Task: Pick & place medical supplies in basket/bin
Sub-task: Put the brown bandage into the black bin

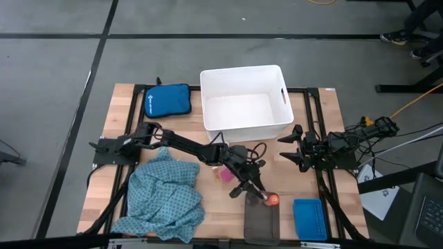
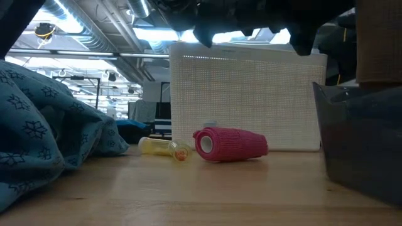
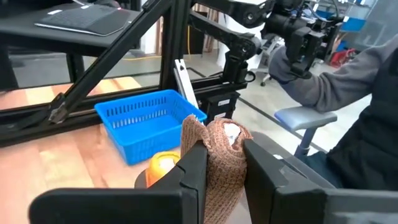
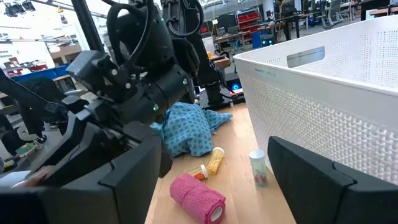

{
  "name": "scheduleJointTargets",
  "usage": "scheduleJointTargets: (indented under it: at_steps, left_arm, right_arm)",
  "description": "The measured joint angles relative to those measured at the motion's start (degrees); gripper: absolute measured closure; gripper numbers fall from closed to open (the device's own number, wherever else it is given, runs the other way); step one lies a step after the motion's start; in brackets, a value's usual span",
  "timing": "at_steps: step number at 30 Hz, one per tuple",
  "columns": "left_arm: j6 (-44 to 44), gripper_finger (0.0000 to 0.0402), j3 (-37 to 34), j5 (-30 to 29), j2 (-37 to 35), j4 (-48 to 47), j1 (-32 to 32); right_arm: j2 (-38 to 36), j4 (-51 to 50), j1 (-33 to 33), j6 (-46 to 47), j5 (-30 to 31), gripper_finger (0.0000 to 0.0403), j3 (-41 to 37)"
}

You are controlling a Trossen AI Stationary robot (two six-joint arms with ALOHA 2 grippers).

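- Left gripper — clamped on a tan bandage roll, held over the dark-grey tray's far edge, beside an orange piece.
- Good practice: carry the roll fully above the tray — clear of the rim — before releasing.
- Right gripper — fingers apart, waiting right of the white tub.

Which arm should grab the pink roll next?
Right, probably. The right gripper is open and free beside the white tub, and its wrist view shows the pink roll just ahead. The left gripper is over the grey tray, shut on a tan roll.
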Motion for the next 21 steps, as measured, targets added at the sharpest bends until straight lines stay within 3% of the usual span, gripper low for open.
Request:
scheduleJointTargets:
  at_steps: [21]
  left_arm:
    - [-4.2,0.0342,0.0,2.9,0.1,0.0,-1.0]
  right_arm:
    - [0.0,0.0,0.0,0.0,0.0,0.0105,0.0]
